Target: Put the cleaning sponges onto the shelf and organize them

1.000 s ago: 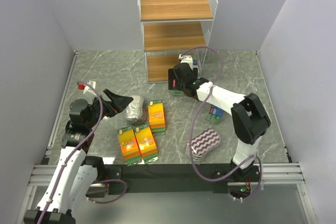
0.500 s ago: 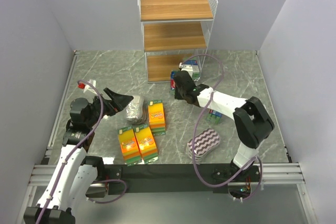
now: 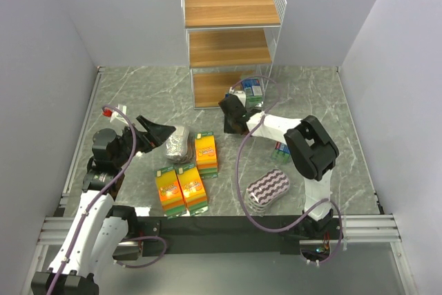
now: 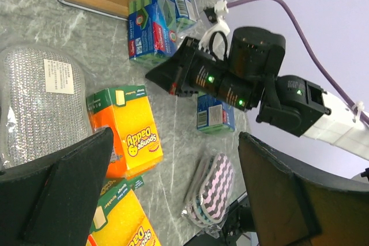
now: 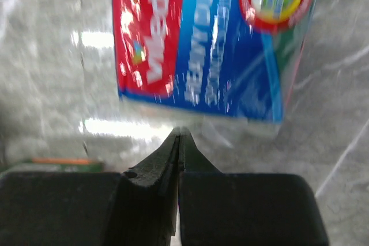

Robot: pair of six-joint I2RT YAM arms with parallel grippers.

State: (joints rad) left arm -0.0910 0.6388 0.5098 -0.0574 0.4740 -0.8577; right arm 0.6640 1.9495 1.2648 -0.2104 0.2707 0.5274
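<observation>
The shelf (image 3: 231, 46) stands at the back, its upper two wooden tiers bare. One blue-green sponge pack lies on the lowest tier, another on the table at the shelf's foot. My right gripper (image 5: 180, 133) is shut with nothing between its fingers, its tips just short of one blue-green pack (image 5: 202, 38). A third blue-green pack (image 3: 282, 150) lies further right. Three orange packs (image 3: 206, 153) and the silvery oval pack (image 3: 178, 143) lie near my left gripper (image 3: 162, 132), which hangs open and empty above them. The purple striped oval pack (image 3: 268, 188) rests near the front.
Grey walls close in the marble table (image 3: 138, 94) on three sides. The right arm's purple cable (image 3: 242, 170) loops over the table between the orange packs and the purple pack. A black rail (image 3: 221, 224) runs along the near edge.
My right gripper has gone from open to shut and has swung a little, staying by the shelf's foot. The left arm has not moved.
</observation>
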